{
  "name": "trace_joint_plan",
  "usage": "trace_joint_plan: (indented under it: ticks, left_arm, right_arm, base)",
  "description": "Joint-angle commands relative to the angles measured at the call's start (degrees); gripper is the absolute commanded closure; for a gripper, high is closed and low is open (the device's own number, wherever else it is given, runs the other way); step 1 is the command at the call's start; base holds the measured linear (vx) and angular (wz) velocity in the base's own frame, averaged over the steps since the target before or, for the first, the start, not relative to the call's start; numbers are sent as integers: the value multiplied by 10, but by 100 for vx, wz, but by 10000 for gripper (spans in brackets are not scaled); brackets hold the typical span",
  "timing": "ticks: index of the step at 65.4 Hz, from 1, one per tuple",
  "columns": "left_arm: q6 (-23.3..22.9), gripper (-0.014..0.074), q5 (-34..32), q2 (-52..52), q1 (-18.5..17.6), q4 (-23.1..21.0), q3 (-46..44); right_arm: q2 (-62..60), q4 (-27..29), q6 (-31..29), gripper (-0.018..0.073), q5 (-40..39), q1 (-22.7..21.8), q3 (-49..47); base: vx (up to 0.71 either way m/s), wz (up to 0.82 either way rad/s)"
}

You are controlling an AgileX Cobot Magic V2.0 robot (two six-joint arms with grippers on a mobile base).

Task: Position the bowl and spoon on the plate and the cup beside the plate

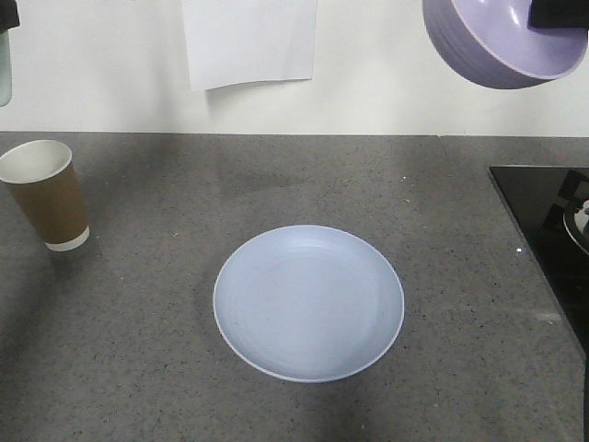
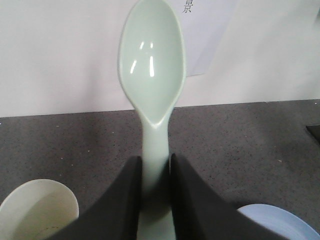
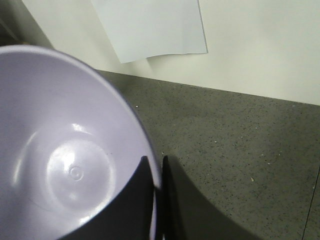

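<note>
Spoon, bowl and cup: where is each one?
spoon [image 2: 151, 60], left wrist view, middle of its scoop.
bowl [image 1: 465, 46], front-facing view, its ribbed outer wall.
cup [image 1: 51, 207], front-facing view, its brown side.

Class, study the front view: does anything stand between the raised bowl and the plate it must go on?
Nothing visible does. The right gripper holds the bowl in the air, above and right of the plate, whose face is bare. The cup stands apart at its left.
</note>
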Motion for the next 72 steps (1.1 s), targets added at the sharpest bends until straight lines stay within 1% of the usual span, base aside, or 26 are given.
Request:
trace_joint_plan:
  ticks: [1,72]
  left_arm:
    - [2,603,-33,-16,0,-19,-16]
    - [2,602,-33,-16,0,-19,-16]
  right_arm:
    - [-20,31,-2,564,-22,-1,-14]
    - [-20,31,-2,564,-22,-1,-14]
  base:
    - [3,1]
    - [1,0]
